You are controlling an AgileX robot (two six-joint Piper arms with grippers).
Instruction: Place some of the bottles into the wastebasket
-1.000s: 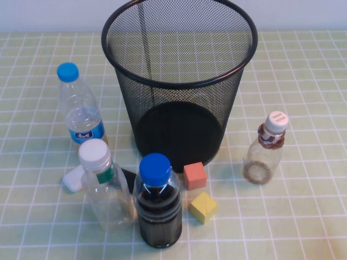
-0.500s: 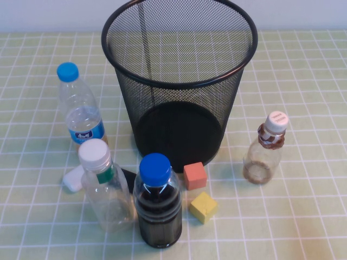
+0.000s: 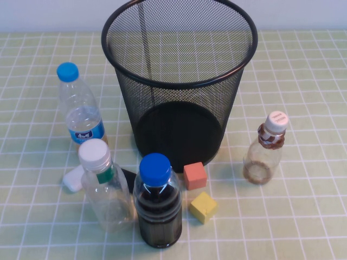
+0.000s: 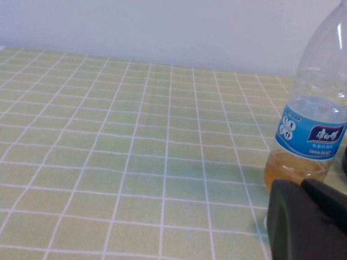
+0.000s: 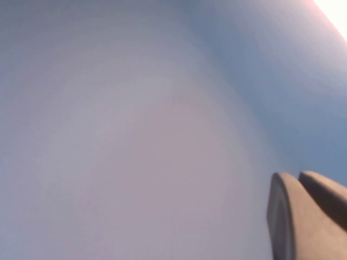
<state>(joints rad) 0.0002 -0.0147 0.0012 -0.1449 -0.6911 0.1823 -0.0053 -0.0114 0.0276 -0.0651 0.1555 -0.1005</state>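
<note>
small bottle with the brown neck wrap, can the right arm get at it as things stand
Probably yes. The small bottle stands upright alone on the robot's right, apart from the wastebasket and the cubes. The right tool is out of the high view, facing a blank surface; the left tool sits near the blue-label bottle.

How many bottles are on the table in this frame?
4, all standing: blue-label bottle left of the wastebasket, green-band bottle and dark-liquid bottle in front, brown-wrap bottle at right. None seems hidden.

Wastebasket (image 3: 179, 81): matt black wire mesh, solid base. Bottles (image 3: 105, 187) (image 3: 264, 149): clear glossy plastic, ribbed white or blue caps. Counter (image 3: 303, 206): smooth checked cloth-like covering. Left gripper (image 4: 306, 219), right gripper (image 5: 306, 216): matt dark plastic.
</note>
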